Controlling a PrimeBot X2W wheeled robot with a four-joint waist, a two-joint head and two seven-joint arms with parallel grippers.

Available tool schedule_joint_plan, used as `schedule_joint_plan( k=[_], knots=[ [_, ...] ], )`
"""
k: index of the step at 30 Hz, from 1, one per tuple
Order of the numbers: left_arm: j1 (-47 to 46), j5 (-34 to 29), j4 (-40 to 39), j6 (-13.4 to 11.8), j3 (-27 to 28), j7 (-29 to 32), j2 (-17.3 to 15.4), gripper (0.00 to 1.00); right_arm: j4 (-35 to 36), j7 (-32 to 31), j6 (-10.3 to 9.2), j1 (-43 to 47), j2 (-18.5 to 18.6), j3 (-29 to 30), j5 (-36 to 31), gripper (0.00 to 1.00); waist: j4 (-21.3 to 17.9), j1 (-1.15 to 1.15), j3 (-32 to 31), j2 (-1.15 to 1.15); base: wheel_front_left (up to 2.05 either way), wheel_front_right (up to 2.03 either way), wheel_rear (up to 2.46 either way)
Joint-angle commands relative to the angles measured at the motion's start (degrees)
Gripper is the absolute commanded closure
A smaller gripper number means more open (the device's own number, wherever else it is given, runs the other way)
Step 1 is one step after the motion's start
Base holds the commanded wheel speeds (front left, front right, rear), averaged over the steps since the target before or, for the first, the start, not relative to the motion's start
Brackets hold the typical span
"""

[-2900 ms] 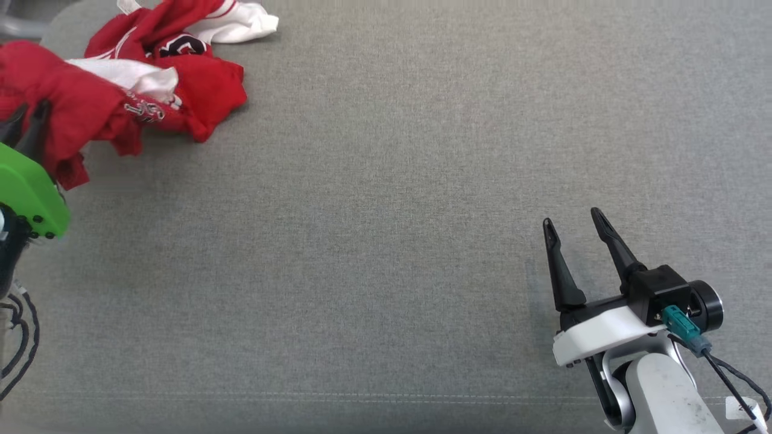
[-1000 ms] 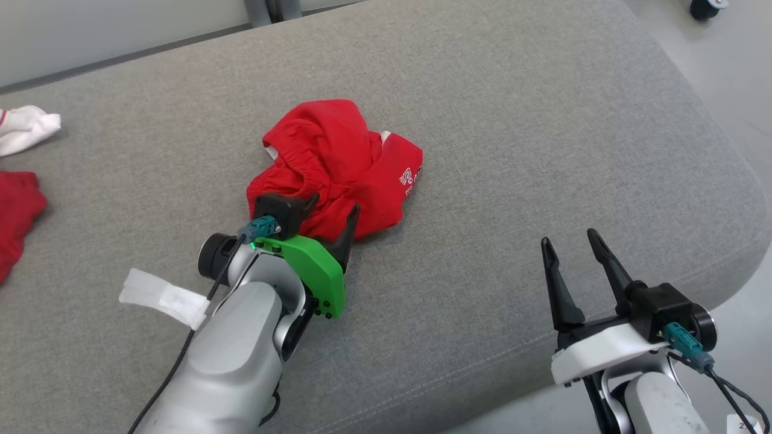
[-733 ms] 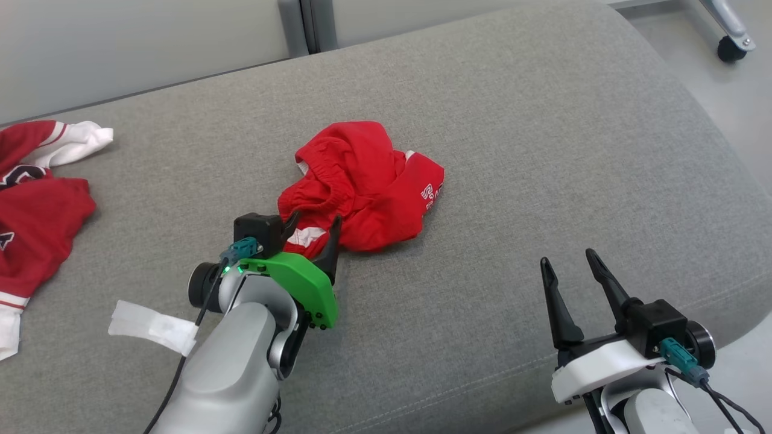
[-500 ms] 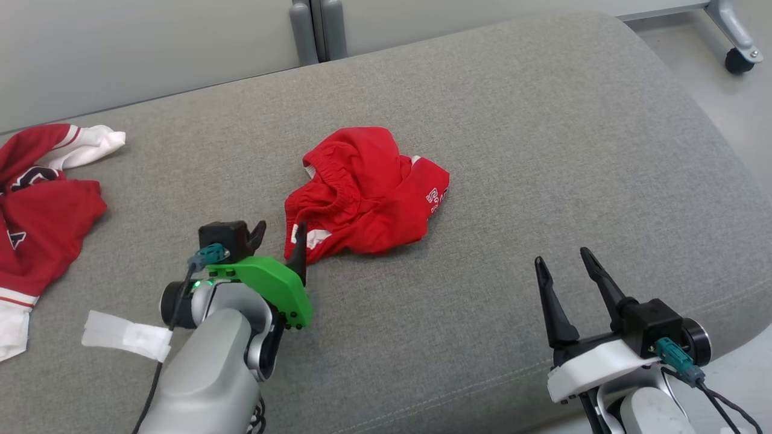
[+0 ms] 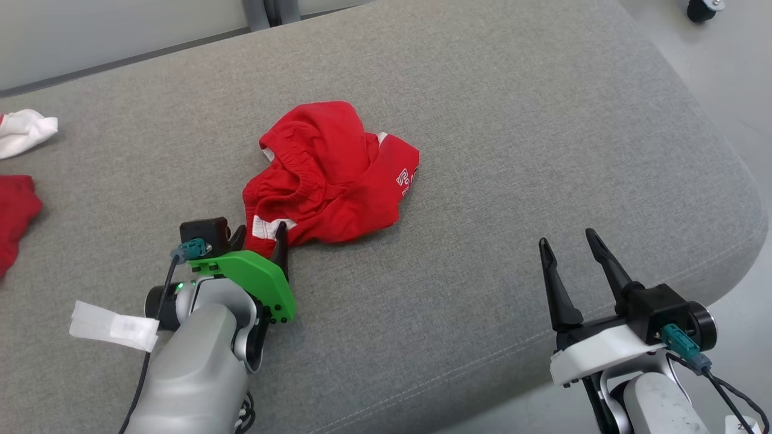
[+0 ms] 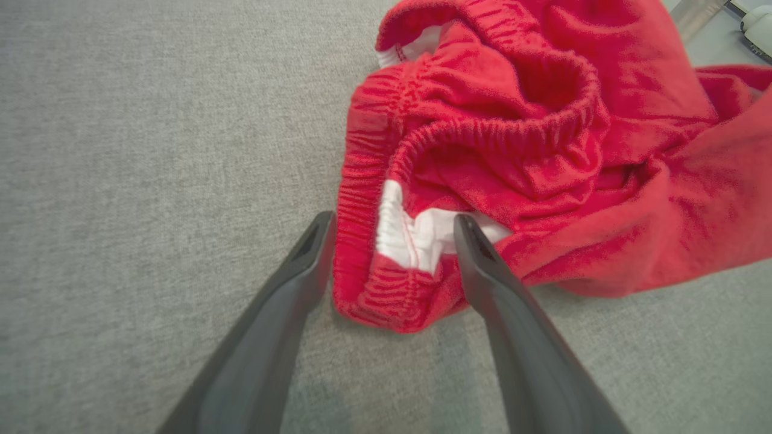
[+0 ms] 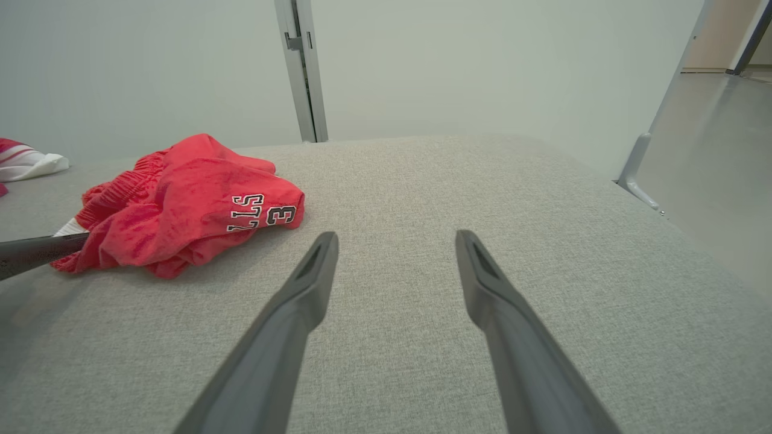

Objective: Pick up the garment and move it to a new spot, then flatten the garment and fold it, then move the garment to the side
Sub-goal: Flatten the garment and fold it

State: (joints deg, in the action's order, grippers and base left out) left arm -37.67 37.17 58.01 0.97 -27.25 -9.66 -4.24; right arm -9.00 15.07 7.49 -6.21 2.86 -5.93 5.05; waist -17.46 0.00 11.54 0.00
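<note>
The garment [image 5: 332, 175] is a pair of red shorts with a white inner waistband and white lettering, crumpled in the middle of the grey cushion [image 5: 482, 120]. My left gripper [image 5: 260, 229] is open at its near-left corner. In the left wrist view the bunched waistband [image 6: 416, 241] lies between the spread fingers of the left gripper [image 6: 393, 220], low over the cushion and not pinched. My right gripper [image 5: 568, 238] stands open and empty near the front right edge, well apart from the shorts. The right wrist view shows the right gripper [image 7: 395, 235], with the garment [image 7: 181, 211] to its left.
More red clothing [image 5: 18, 205] and a white piece [image 5: 27, 129] lie at the cushion's far left. The cushion rounds off at the right and front, with floor beyond and a caster wheel [image 5: 699, 9] at the top right. A wall and a grey post [image 7: 301, 72] stand behind.
The head camera has swung about. The red shorts, carried from the pile at the left, now lie mid-cushion. My left gripper has drawn back to their near-left corner, jaws open. The right arm has shifted and is moving slowly.
</note>
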Motion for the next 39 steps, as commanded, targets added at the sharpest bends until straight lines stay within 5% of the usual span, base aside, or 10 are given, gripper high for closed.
schedule_joint_plan(
  k=[1,3,4,16,28,29,30,31,32,39],
  knots=[
    [-1.3,0.6,1.3,0.0,0.3,-0.6,0.0,0.19,0.3,0.3,0.0,-0.8,0.1,0.0,-0.1,0.0,-0.8,0.0,0.9,0.0,0.0,0.0,0.0],
    [-1.7,1.1,2.4,0.6,0.6,-0.7,0.2,0.91,0.4,0.3,0.0,-0.9,0.1,0.1,-0.1,0.0,-0.6,0.0,1.1,0.0,0.0,0.0,0.0],
    [-1.9,1.3,2.8,0.9,0.6,-0.8,0.2,1.0,0.3,0.3,0.0,-0.9,0.1,0.2,-0.1,0.0,-0.5,0.0,1.1,0.0,0.0,0.0,0.0],
    [-3.4,3.5,3.2,-1.8,5.1,-5.2,-1.1,1.0,0.4,0.3,0.0,-1.0,0.1,1.5,-0.6,0.0,3.6,0.0,0.7,0.0,0.0,0.0,0.0],
    [6.5,2.0,-6.3,-5.3,11.4,-5.5,-1.0,1.0,-0.1,0.3,0.0,-1.3,0.1,3.6,-1.8,0.0,8.5,0.0,0.0,0.0,0.0,0.0,0.0],
    [7.1,1.8,-6.4,-4.9,11.1,-5.5,-0.7,0.98,-0.3,0.3,0.0,-1.5,0.1,3.6,-1.9,0.0,8.9,0.0,-0.1,0.0,0.0,0.0,0.0],
    [7.4,1.7,-6.5,-4.7,10.9,-5.5,-0.5,0.65,-0.7,0.3,0.0,-1.7,0.1,3.5,-2.0,0.0,9.2,0.0,-0.2,0.0,0.0,0.0,0.0],
    [7.8,1.5,-6.4,-4.5,10.8,-5.5,-0.5,0.47,-1.0,0.3,0.0,-2.1,0.1,3.2,-2.2,0.0,9.5,0.0,-0.4,0.0,0.0,0.0,0.0],
    [8.1,1.3,-6.4,-4.4,10.5,-5.5,-0.3,0.0,-1.3,0.3,0.0,-2.6,0.1,3.1,-2.2,0.0,9.9,0.0,-0.5,0.0,0.0,0.0,0.0],
    [8.9,-0.3,-10.0,-3.6,10.1,-5.5,0.5,0.0,-4.9,-1.3,0.0,-7.4,0.2,3.3,-1.5,0.0,13.8,0.0,-1.1,0.0,0.0,0.0,0.0]
  ],
)
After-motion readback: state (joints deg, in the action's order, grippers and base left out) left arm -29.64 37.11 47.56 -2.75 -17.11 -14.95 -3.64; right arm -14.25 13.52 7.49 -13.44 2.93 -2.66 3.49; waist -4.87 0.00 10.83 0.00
